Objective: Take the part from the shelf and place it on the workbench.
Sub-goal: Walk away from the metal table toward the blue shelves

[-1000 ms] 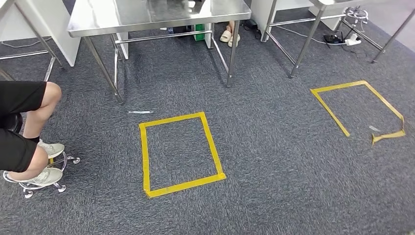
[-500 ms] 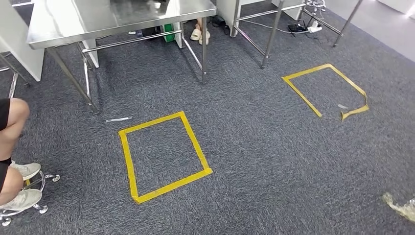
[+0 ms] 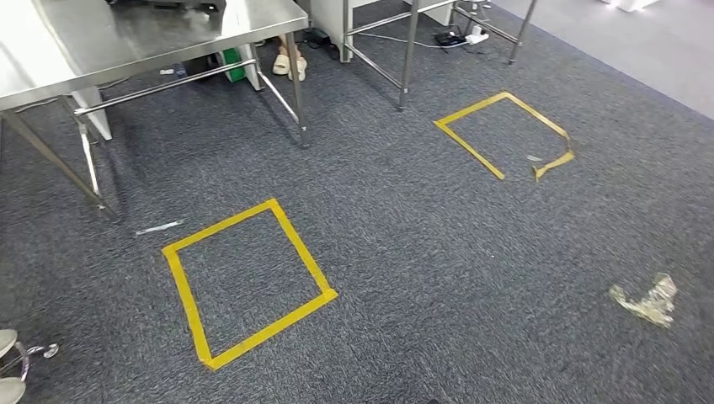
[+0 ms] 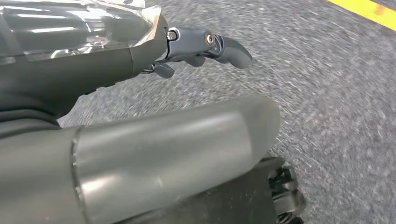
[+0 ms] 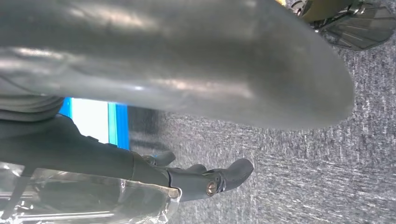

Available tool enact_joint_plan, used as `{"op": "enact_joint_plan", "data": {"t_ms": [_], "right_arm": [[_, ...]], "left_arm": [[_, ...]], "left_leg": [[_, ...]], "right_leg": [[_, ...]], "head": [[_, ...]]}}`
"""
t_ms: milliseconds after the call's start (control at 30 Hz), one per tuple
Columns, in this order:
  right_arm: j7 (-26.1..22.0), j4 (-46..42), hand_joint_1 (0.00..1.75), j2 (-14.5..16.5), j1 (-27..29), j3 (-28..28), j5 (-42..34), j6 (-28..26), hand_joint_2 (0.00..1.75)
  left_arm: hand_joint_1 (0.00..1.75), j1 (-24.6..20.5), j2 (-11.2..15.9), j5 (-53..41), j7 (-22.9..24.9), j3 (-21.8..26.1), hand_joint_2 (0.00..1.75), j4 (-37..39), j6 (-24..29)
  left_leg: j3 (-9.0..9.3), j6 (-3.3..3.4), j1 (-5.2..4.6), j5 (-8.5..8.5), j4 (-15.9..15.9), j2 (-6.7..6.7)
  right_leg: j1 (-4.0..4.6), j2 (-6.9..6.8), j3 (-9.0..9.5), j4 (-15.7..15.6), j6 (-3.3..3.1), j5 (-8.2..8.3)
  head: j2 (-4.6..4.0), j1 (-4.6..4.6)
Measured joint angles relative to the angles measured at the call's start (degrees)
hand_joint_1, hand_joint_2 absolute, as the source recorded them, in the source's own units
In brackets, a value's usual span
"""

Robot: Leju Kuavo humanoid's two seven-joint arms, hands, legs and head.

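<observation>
Left hand (image 4: pixel 187 70) seemingly empty, fingers apart | right hand (image 5: pixel 196 140) likewise | carpet (image 3: pixel 421 236)

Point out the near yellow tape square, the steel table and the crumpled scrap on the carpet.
Near tape square (image 3: pixel 304 256), head view, its right strip.
Steel table (image 3: pixel 76 42), head view, bare top.
Crumpled scrap (image 3: pixel 647 300), head view, its middle.
</observation>
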Motion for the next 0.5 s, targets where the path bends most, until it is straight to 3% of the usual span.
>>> {"op": "enact_joint_plan", "data": {"t_ms": [33,67,100,133,167,233,300,333,367,433,500], "right_arm": [[0.00,0.00,0.00,0.02,-0.16,0.11,0.09,0.03,0.00],[0.01,0.00,0.00,0.03,-0.27,0.22,0.17,0.09,0.00],[0.04,0.00,0.00,0.02,-0.38,0.32,0.24,0.17,0.00],[0.09,0.00,0.00,0.03,-0.52,0.36,0.30,0.28,0.00],[0.13,0.00,0.00,0.05,-0.55,0.36,0.29,0.37,0.00],[0.16,0.00,0.00,0.13,-0.75,0.36,0.20,0.47,0.00],[0.15,0.00,0.00,0.15,-0.68,0.36,0.04,0.48,0.00],[0.15,0.00,0.00,0.12,-0.54,0.36,-0.02,0.48,0.00],[0.15,0.00,0.00,0.07,-0.41,0.36,-0.05,0.48,0.00],[0.15,-0.01,0.00,-0.02,-0.38,0.36,-0.07,0.45,0.00],[0.15,-0.04,0.00,0.01,-0.51,0.36,-0.07,0.41,0.00]], "left_arm": [[0.00,-0.04,-0.03,0.07,-0.08,0.10,0.00,-0.03,0.10],[0.00,-0.02,-0.08,0.16,-0.18,0.17,0.00,-0.07,0.22],[0.00,0.02,-0.14,0.19,-0.26,0.22,0.00,-0.10,0.34],[0.00,0.08,-0.20,0.16,-0.32,0.25,0.00,-0.13,0.48],[0.00,0.20,-0.23,0.08,-0.33,0.25,0.00,-0.13,0.54],[0.00,0.41,-0.24,-0.22,-0.24,0.24,0.00,-0.11,0.74],[0.00,0.59,-0.24,-0.59,-0.08,0.21,0.00,-0.08,0.93],[0.00,0.66,-0.24,-0.75,0.00,0.20,0.00,-0.05,0.98],[0.00,0.72,-0.24,-0.88,0.08,0.18,0.00,-0.03,1.02],[0.00,0.83,-0.23,-0.98,0.19,0.15,0.00,-0.01,1.04],[0.00,0.91,-0.22,-1.05,0.23,0.14,0.00,0.08,1.09]], "left_leg": [[1.74,-0.06,0.31,2.02,-3.79,-1.35],[3.51,0.28,0.45,4.27,-7.84,-2.13],[5.40,0.72,0.64,6.43,-12.15,-2.68],[6.42,1.29,0.75,7.45,-14.80,-3.03],[6.30,1.95,0.61,7.72,-14.93,-1.87],[6.04,2.39,0.59,7.83,-15.02,-0.23],[5.83,2.46,0.53,7.85,-15.01,1.40],[5.80,2.45,0.53,7.86,-15.00,2.09],[5.83,2.43,0.54,7.85,-15.00,2.75],[6.01,2.19,0.40,7.75,-14.97,3.92],[6.24,1.58,0.06,7.62,-14.97,4.80]], "right_leg": [[0.14,1.20,-0.34,0.54,0.22,-0.08],[0.19,2.83,-1.06,0.93,0.85,0.08],[0.20,3.57,-1.84,1.58,1.49,0.08],[0.29,3.32,-2.94,2.74,2.07,-0.29],[0.23,2.30,-4.20,4.47,2.46,-1.06],[0.27,-0.24,-7.60,11.75,2.40,-4.38],[0.16,-0.77,-10.34,18.08,2.74,-6.63],[0.09,-0.93,-10.15,18.24,3.12,-6.50],[-0.01,-1.27,-8.65,15.83,3.60,-5.52],[-0.05,-3.29,-3.71,7.22,4.23,-2.80],[0.35,-4.87,-0.81,1.91,3.67,-1.25]], "head": [[0.00,0.01],[0.00,0.01],[0.00,0.02],[0.00,0.13],[0.00,0.31],[0.00,0.62],[-0.01,0.73],[-0.01,0.78],[-0.01,0.81],[0.00,0.82],[0.00,0.73]]}}
